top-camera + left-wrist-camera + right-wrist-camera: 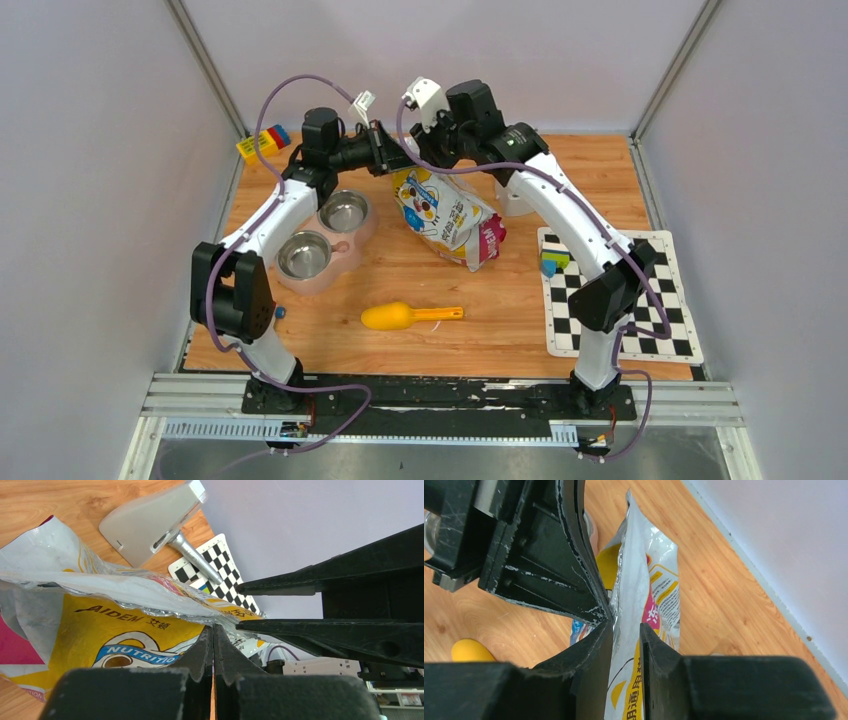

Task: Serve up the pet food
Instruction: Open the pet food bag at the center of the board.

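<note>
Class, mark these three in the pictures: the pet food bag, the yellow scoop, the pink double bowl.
pet food bag [432, 208], top view, on the cartoon cat print.
yellow scoop [390, 317], top view, on its cup.
pink double bowl [303, 256], top view, in the nearer steel basin.

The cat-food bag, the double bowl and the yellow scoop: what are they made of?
The bag looks like thin plastic film, with glossy print outside and a silvery, foil-like lining inside; it crinkles and folds. The double bowl has a matte pink base, probably plastic, holding two shiny cups that mirror light, likely steel. The scoop seems to be moulded plastic, smooth and uniformly yellow.
</note>
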`<state>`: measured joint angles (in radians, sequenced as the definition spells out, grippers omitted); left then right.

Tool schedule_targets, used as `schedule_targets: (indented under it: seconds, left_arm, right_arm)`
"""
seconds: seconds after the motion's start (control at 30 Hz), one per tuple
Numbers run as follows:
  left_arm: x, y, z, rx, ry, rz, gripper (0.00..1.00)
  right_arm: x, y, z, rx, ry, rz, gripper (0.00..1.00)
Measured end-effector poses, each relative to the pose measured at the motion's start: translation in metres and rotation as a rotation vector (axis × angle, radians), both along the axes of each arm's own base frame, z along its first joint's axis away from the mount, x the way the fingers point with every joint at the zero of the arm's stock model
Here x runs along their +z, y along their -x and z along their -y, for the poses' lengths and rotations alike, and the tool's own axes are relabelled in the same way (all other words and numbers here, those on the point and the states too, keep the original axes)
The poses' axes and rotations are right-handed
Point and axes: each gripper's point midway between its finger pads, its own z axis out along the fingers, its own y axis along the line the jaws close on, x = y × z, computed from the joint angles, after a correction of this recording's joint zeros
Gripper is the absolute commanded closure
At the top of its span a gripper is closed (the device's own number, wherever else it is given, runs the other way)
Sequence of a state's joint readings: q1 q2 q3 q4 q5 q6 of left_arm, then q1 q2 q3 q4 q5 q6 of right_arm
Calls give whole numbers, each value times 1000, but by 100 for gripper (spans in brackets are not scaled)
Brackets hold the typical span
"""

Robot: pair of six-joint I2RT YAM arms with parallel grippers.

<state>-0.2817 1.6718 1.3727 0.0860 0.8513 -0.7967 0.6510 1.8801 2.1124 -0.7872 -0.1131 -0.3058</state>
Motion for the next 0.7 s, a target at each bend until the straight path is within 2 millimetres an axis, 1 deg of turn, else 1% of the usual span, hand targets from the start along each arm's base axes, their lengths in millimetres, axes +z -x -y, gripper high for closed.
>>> schedule_targets:
  seconds: [0.1,0.23,0.43,0.63,0.7]
  left_arm:
    - [-1,1,-1,4,-1,-2,100]
    - [0,1,-1,5,-1,0,100]
    - [0,0,-1,7,-3,2,100]
    - [-1,0,-1,9,-5,4,100]
    - [-1,0,-1,9,-6,6,100]
  right_arm:
    - [-5,2,1,-1,9,-19,74]
    - [-6,2,1,-2,9,-22,76]
    - [-17,4,2,-2,27,-43,78]
    - [-19,3,2,-4,30,-42,89]
    - [-18,3,2,-6,31,-38,91]
